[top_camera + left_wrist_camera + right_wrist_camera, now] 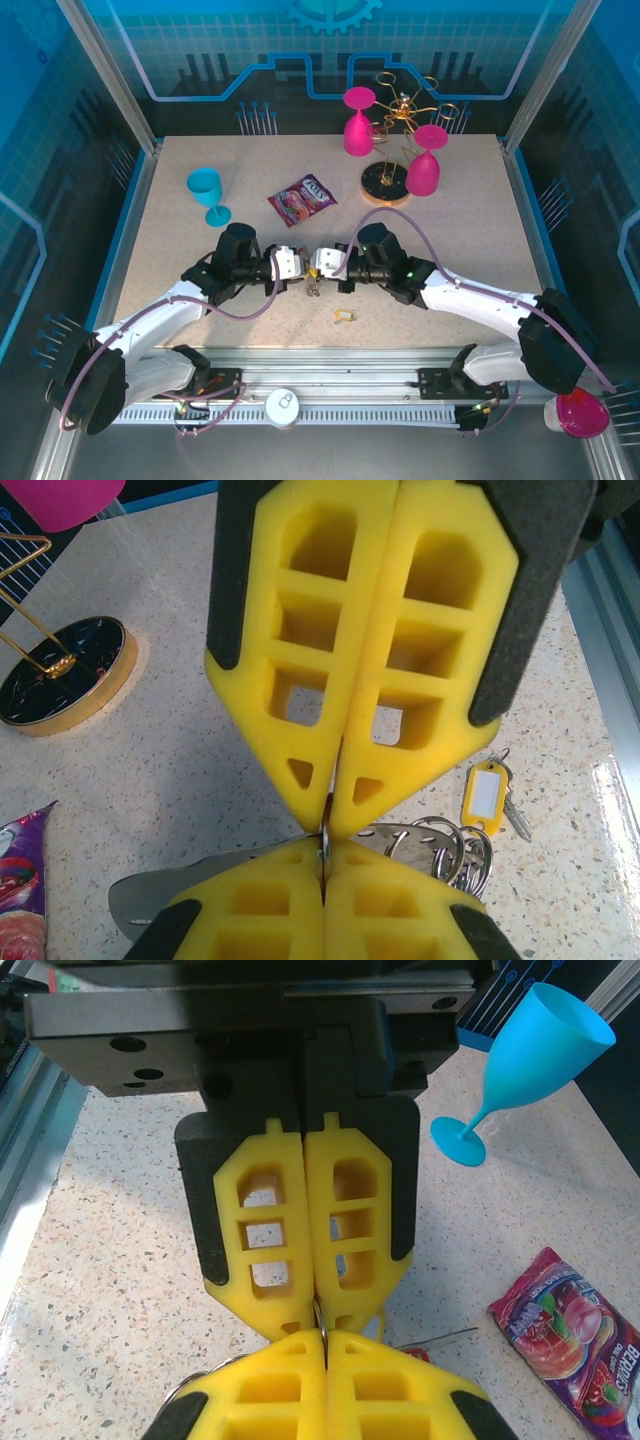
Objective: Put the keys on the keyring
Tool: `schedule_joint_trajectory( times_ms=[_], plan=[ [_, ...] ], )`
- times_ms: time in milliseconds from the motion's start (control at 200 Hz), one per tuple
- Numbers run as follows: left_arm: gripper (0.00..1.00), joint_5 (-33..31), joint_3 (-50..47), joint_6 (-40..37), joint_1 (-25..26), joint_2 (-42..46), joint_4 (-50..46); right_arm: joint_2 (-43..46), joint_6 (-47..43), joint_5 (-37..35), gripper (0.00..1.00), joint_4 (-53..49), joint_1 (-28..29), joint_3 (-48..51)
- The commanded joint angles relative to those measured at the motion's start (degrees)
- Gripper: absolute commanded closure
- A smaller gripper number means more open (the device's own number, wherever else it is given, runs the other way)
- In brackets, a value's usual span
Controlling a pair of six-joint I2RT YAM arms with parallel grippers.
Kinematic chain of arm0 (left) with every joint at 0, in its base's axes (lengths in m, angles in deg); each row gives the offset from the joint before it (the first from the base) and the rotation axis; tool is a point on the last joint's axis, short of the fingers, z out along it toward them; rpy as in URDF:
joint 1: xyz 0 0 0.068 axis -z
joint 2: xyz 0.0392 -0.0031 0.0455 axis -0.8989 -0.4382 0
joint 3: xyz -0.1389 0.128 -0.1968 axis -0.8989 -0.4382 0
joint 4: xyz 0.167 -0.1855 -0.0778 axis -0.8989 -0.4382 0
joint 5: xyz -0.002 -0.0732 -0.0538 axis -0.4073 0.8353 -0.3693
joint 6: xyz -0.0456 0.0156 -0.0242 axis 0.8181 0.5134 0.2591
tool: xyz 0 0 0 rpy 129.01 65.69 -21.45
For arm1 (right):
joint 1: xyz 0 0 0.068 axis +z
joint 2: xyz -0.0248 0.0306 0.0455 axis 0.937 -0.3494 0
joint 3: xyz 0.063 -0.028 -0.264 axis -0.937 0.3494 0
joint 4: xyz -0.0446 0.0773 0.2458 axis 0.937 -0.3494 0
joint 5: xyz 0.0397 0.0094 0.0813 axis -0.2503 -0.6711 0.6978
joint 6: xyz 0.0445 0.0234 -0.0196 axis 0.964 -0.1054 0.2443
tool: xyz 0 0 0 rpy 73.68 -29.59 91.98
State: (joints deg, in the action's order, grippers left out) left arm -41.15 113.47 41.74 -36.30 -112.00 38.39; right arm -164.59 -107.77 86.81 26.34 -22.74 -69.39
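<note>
Arms, two of them, reach from the near edge of a speckled worktop (180, 250); one pink glass (580, 412) sits by the right base. Next, one yellow-tagged key (345, 315) lies loose on the worktop. Just beyond, the left gripper (323, 870) and right gripper (335, 805) meet tip to tip, each pair of fingers pressed together, pinching the keyring (450, 845) between them. Farther off: one snack packet (303, 197), one blue glass (208, 190), and one gold rack (383, 183) holding two pink glasses (358, 122).
</note>
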Motion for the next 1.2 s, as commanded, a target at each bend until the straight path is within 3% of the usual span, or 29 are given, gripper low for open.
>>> schedule_joint_trajectory(
  times_ms=[0,395,450,585,705,1196],
  plan=[
    [0.94,2.8,-0.1,-0.3,0.7,-0.2,2.8,-1.1,0.2,3.2,1.0,2.4,2.1,-2.6],
    [0.94,2.8,0.1,-0.2,0.6,-0.1,2.8,-1.8,0.7,3.8,1.0,1.9,2.2,-3.2],
    [1.0,3.0,0.1,-0.2,0.6,-0.1,2.8,-1.8,0.7,4.0,1.0,1.5,2.2,-3.3],
    [1.0,2.5,-0.1,-1.0,0.7,0.2,2.4,-0.5,1.0,2.5,1.0,1.6,1.9,-2.4],
    [1.0,2.6,-0.3,-1.3,0.7,0.5,2.6,1.9,1.5,1.9,0.87,2.1,0.5,-0.1],
    [1.0,2.8,-0.3,-1.5,0.7,0.4,2.4,1.4,-1.8,-0.3,0.83,-1.7,0.1,-0.1]
  ],
)
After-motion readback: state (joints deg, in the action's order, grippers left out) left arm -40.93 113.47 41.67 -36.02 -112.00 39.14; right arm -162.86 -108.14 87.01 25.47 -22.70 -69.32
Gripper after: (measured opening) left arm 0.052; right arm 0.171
